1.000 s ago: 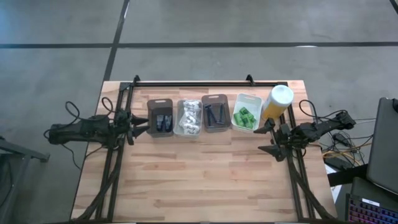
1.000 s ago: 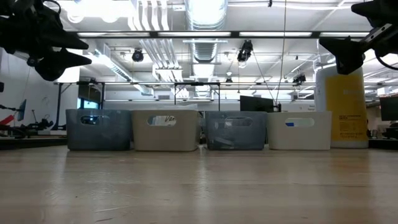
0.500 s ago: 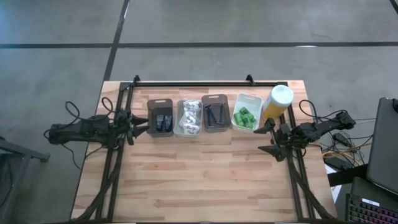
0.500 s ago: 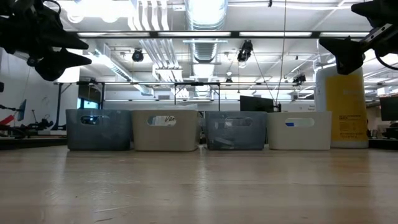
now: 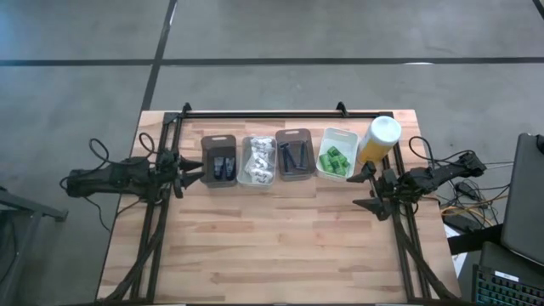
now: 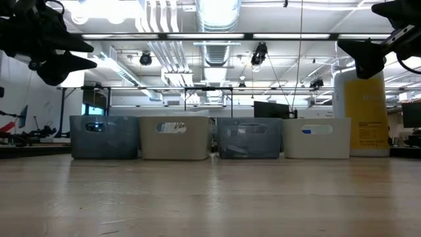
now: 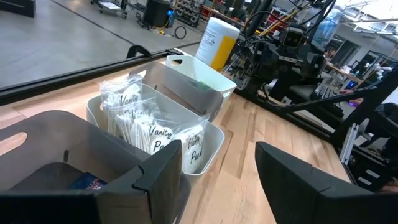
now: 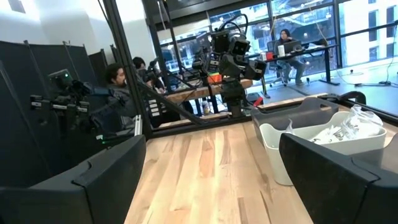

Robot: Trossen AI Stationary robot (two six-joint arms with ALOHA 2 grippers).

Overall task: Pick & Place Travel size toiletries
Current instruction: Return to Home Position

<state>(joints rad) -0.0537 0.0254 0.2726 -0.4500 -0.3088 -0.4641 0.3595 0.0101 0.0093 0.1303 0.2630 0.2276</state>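
The toiletries lie sorted in four bins in a row at the table's far side: navy packets [image 5: 222, 165] in the left dark bin, white sachets [image 5: 259, 158] [image 7: 148, 126] in a white bin, blue razors [image 5: 294, 156] in a dark bin, green bottles [image 5: 334, 159] in the right white bin. My left gripper [image 5: 194, 172] [image 7: 217, 180] hangs open above the table just left of the packets' bin. My right gripper [image 5: 362, 188] [image 8: 211, 180] hangs open near the table's right edge, nearer than the yellow bottle. Neither touches anything.
A tall yellow bottle with a white cap [image 5: 378, 139] [image 6: 362, 112] stands right of the bins [image 6: 176, 137]. A black rail [image 5: 280, 114] runs along the far edge. Bare wooden table [image 5: 272, 246] stretches between the bins and the near edge. People sit beyond the table [image 8: 115, 78].
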